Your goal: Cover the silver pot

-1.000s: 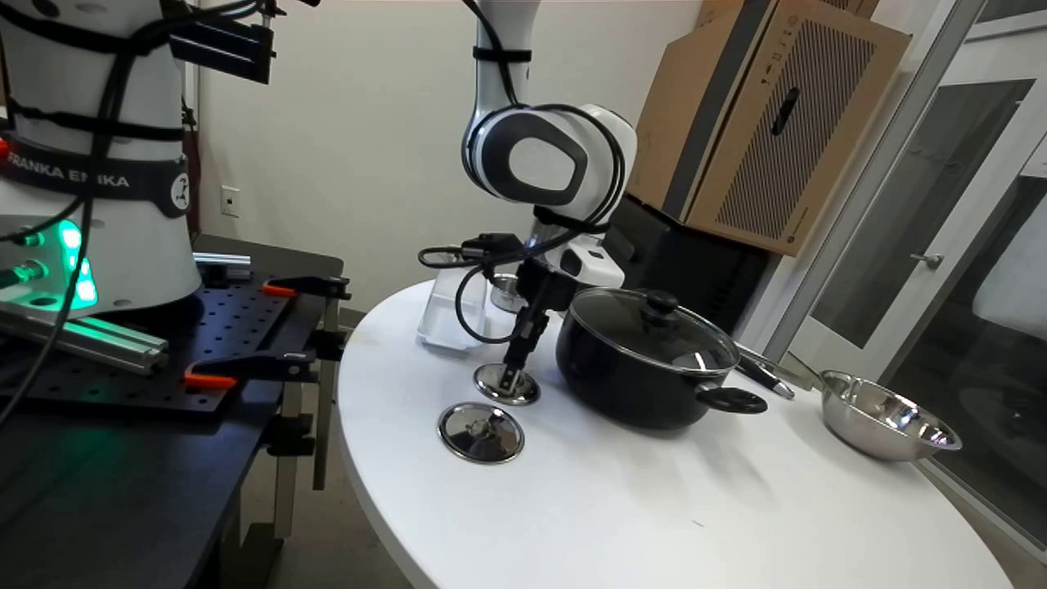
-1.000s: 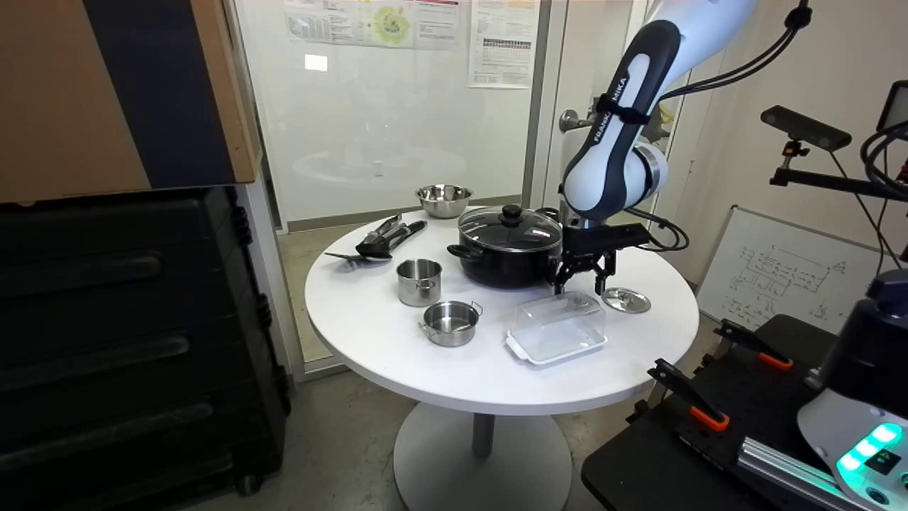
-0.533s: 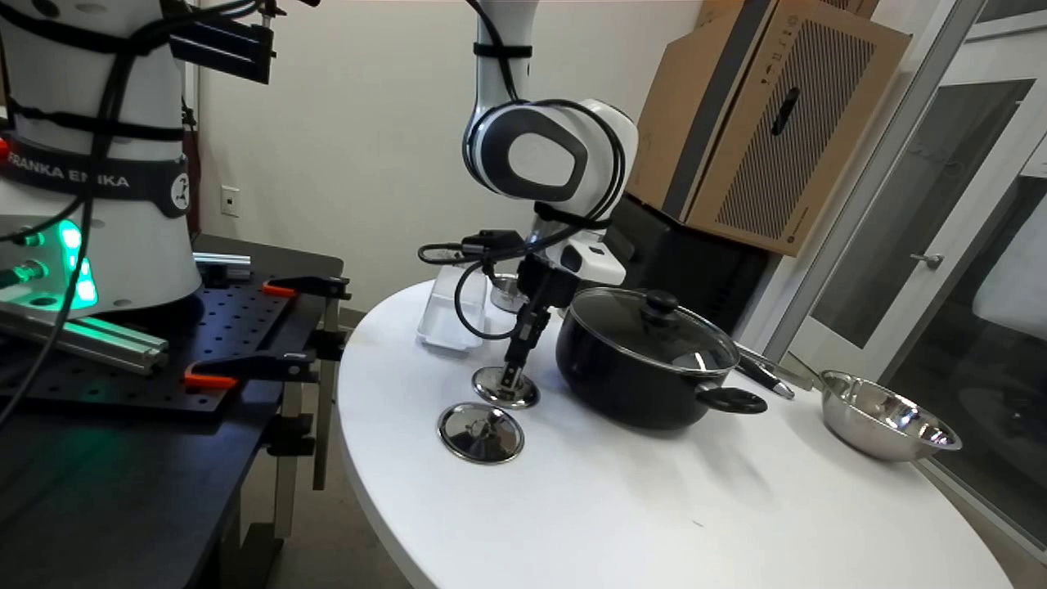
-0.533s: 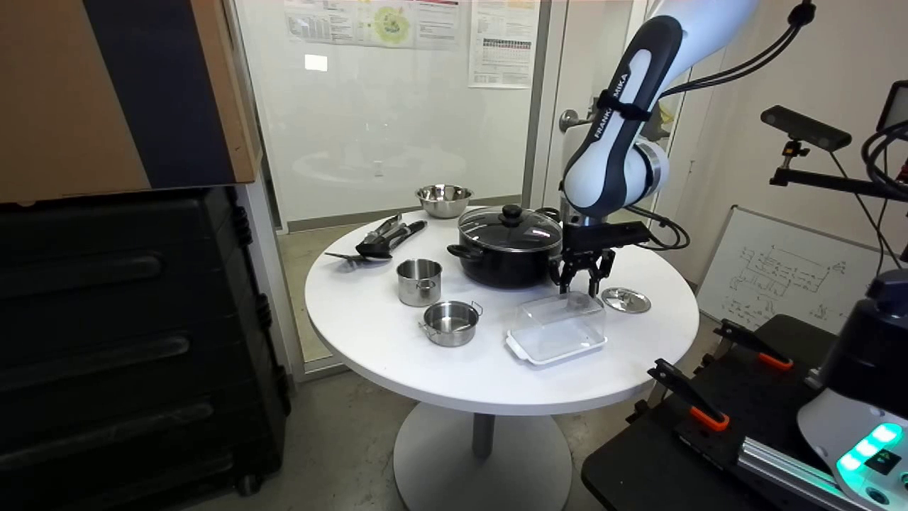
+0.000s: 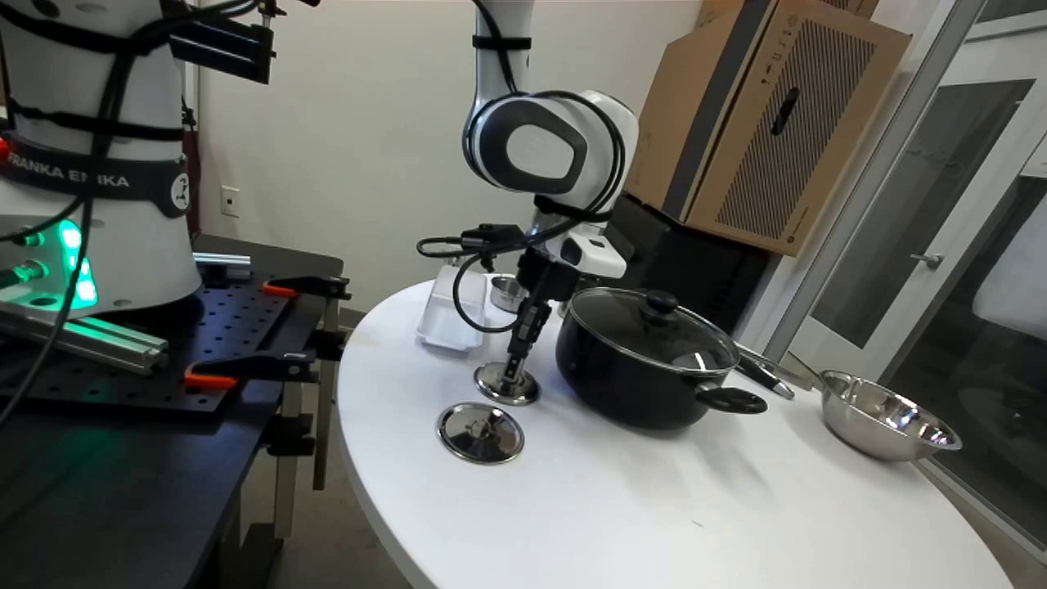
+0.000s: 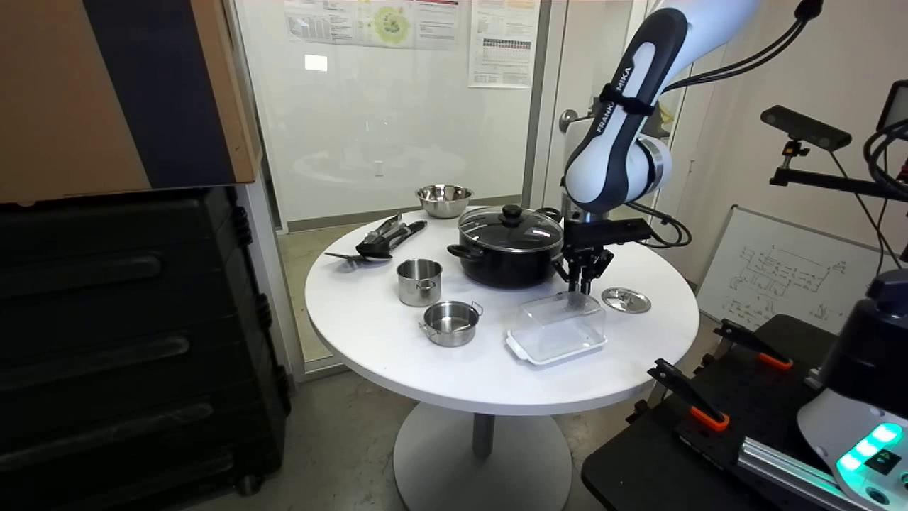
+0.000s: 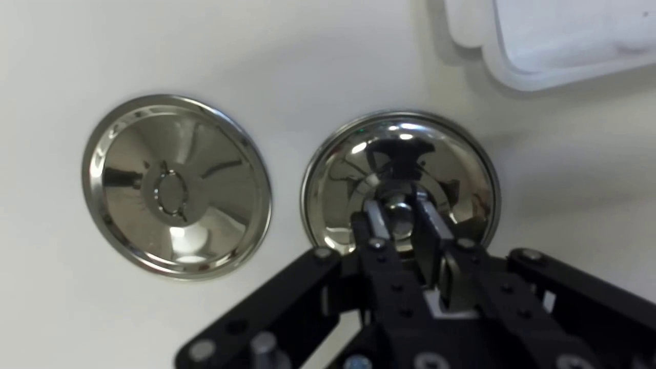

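Note:
Two small silver pots stand uncovered on the table in an exterior view: a taller, cup-shaped pot (image 6: 419,284) and a lower pot with wire handles (image 6: 451,325). Which one is the silver pot I cannot tell. My gripper (image 7: 395,201) points down over a round shiny lid (image 7: 333,179), its fingers shut on the knob in the centre. That lid rests on the table. Another silver lid (image 7: 184,205) lies flat beside it, also seen in an exterior view as the nearer lid (image 5: 480,433).
The large black pot (image 5: 634,372) with its glass lid stands close to my gripper. A clear plastic container (image 6: 557,344) sits on the opposite side. Farther away are a silver bowl (image 6: 444,204) and black utensils (image 6: 383,243). The round table's edge (image 6: 482,404) curves around everything.
The fingers have come together from wide apart onto the lid's knob. Over the last half second the arm has risen very slightly. Pots and the other lid stay where they were.

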You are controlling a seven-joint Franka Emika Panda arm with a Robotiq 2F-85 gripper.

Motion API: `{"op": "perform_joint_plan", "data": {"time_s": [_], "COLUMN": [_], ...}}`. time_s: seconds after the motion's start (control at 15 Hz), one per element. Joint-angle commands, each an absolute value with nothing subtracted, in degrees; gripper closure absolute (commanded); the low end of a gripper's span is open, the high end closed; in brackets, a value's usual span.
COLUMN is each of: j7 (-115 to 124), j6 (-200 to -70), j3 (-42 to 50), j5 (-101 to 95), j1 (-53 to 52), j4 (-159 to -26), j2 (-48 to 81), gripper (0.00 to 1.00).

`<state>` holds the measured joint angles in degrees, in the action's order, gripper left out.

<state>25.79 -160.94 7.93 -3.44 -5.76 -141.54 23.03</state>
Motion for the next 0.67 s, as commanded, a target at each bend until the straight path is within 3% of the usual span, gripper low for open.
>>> {"op": "perform_joint_plan", "data": {"time_s": [0.0,0.6], "j7": [25.0,22.9], "j6": [-161.8,-161.7], "j3": [8.2,8.4], "j5": [-1.9,-7.0], "j1": [-6.6,-8.1], "j4": [-143.1,-149.9], "j2": [21.7,8.6], "gripper": [0.95,0.95]}}
